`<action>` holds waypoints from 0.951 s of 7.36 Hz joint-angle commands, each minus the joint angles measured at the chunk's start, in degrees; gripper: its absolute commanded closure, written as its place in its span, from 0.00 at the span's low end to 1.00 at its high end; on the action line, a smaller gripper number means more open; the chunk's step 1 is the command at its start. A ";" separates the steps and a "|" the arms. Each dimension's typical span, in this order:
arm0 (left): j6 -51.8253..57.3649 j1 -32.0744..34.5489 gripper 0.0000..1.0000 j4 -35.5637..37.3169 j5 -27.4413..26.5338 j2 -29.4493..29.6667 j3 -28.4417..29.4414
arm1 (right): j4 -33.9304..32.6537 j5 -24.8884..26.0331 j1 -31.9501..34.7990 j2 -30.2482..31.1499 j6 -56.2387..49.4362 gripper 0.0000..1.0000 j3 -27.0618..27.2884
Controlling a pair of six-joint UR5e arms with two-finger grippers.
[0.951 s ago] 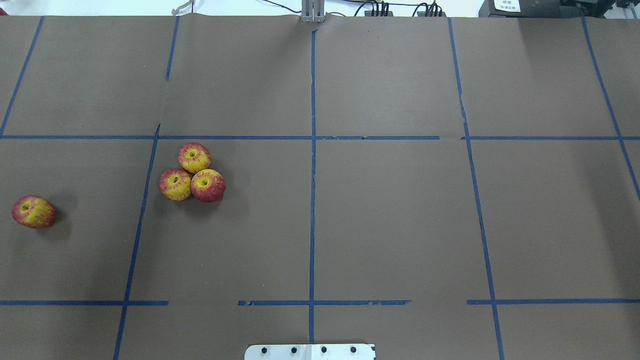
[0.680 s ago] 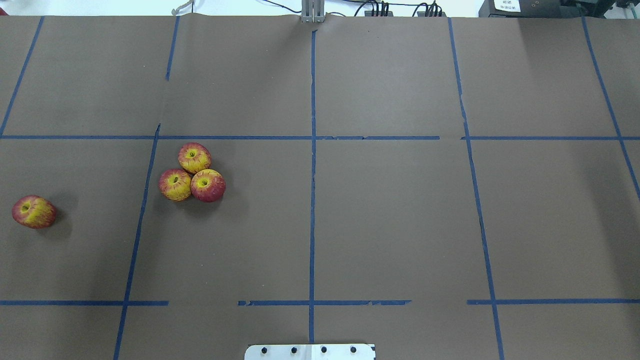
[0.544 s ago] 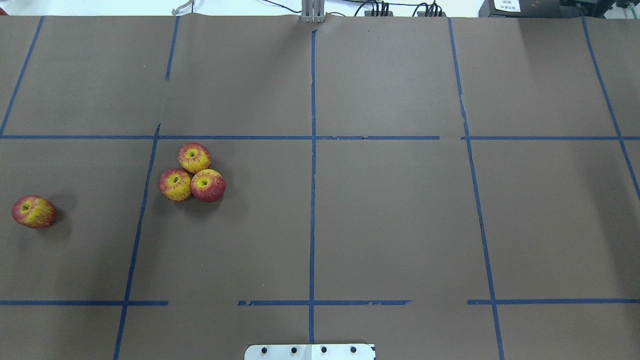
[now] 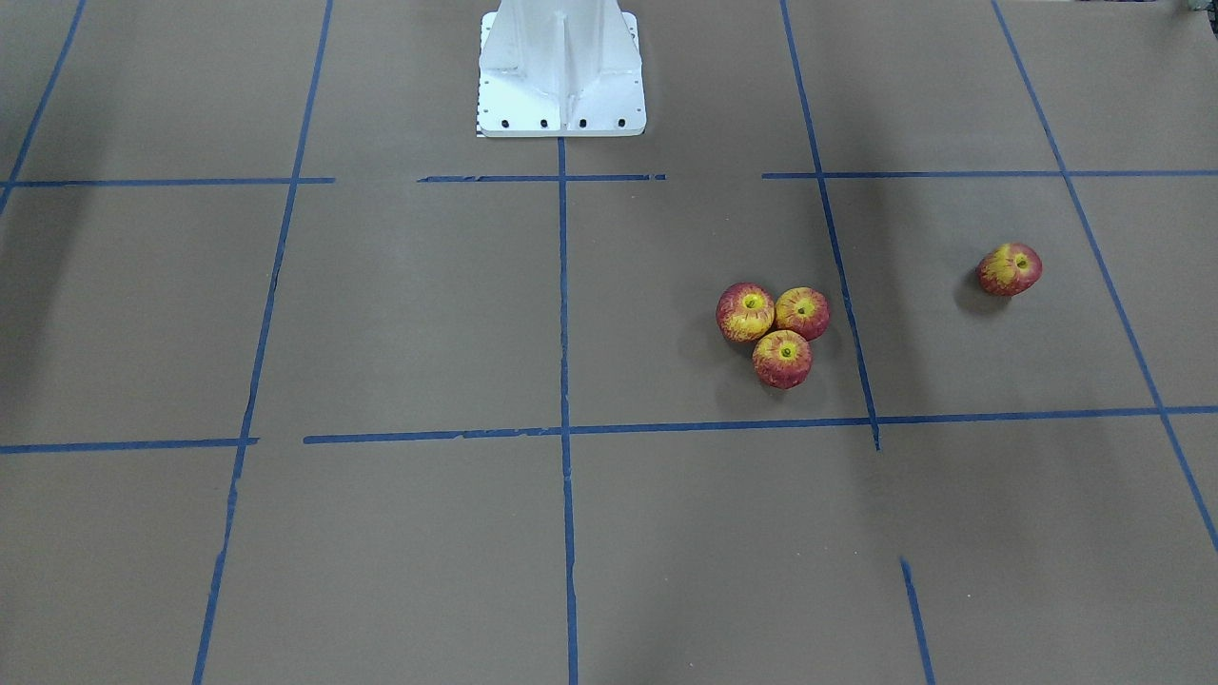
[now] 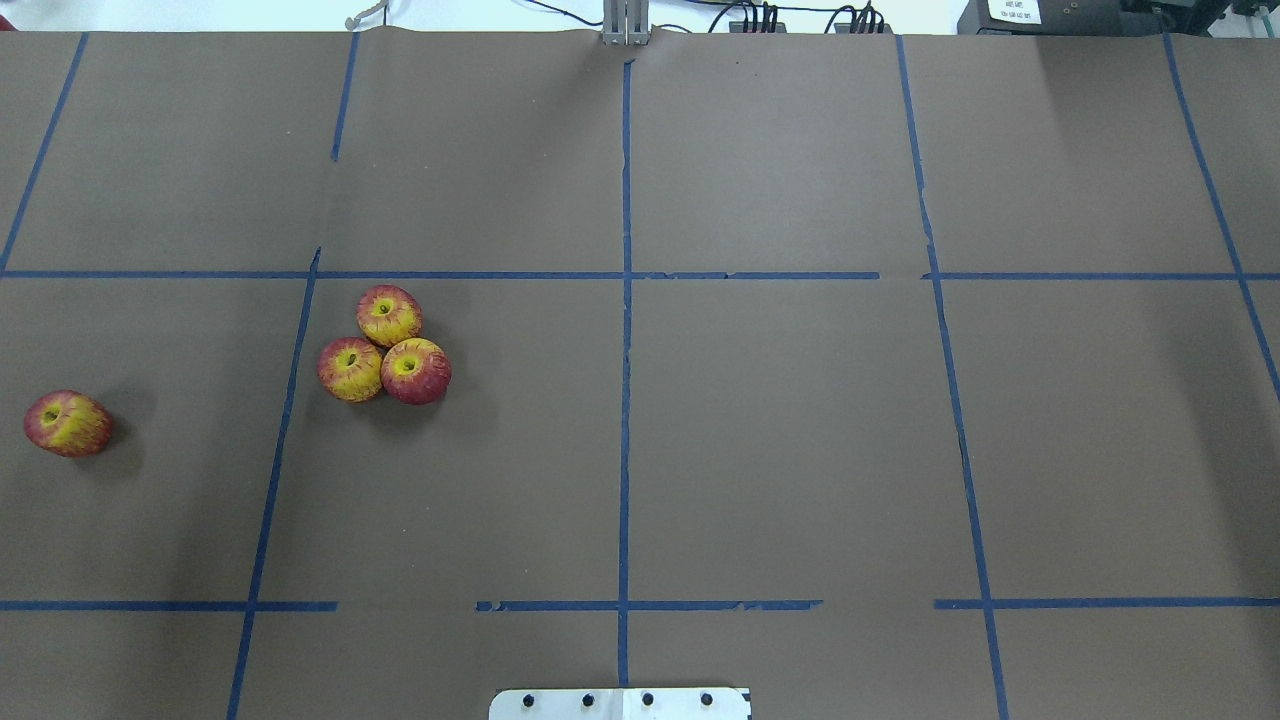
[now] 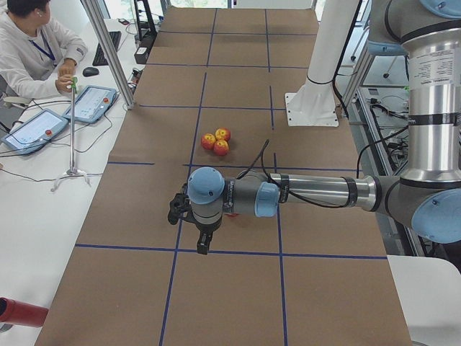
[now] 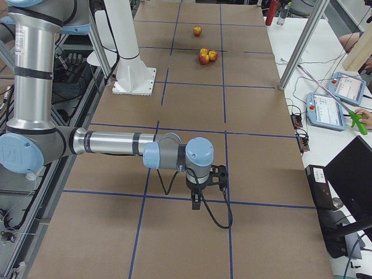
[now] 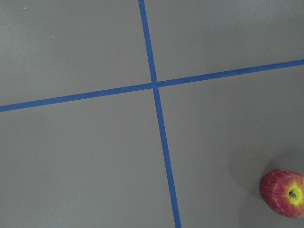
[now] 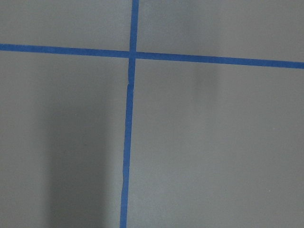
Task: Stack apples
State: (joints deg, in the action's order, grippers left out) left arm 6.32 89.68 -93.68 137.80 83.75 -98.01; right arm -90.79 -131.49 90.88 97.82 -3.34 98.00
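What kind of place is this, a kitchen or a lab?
Most likely a robotics lab: the left arm and right arm reach over a table gridded with blue tape, and an operator sits alongside with control tablets.

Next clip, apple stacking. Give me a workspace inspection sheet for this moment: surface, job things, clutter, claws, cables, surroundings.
surface: table covered in brown paper, gridded with blue tape.
job's things: three apples touching in a cluster, none stacked; fourth apple alone, farther to the robot's left.
clutter: nothing seen.
claws: left claw above the table near the fourth apple; right claw far from all apples; open or shut cannot be told.
cables: black cable loops from the right wrist; leads beyond the far edge.
surroundings: operator seated at a side bench with tablets.
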 commanded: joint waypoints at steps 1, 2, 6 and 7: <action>-11.15 -9.99 0.00 -9.08 -0.16 0.01 -0.07 | 0.00 0.00 0.00 0.00 0.00 0.00 0.00; -27.16 -17.45 0.00 -14.72 -1.04 0.45 -0.33 | 0.00 0.00 0.00 0.00 0.00 0.00 0.00; -39.89 -24.99 0.00 -20.57 -5.18 1.07 0.37 | 0.00 0.00 0.00 0.00 0.00 0.00 0.00; -42.33 -27.25 0.00 -20.49 -5.18 1.07 0.72 | 0.00 0.00 0.00 0.00 0.00 0.00 0.00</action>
State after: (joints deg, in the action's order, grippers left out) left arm -33.55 64.57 -114.07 132.70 84.79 -97.63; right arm -90.79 -131.48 90.88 97.82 -3.34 98.00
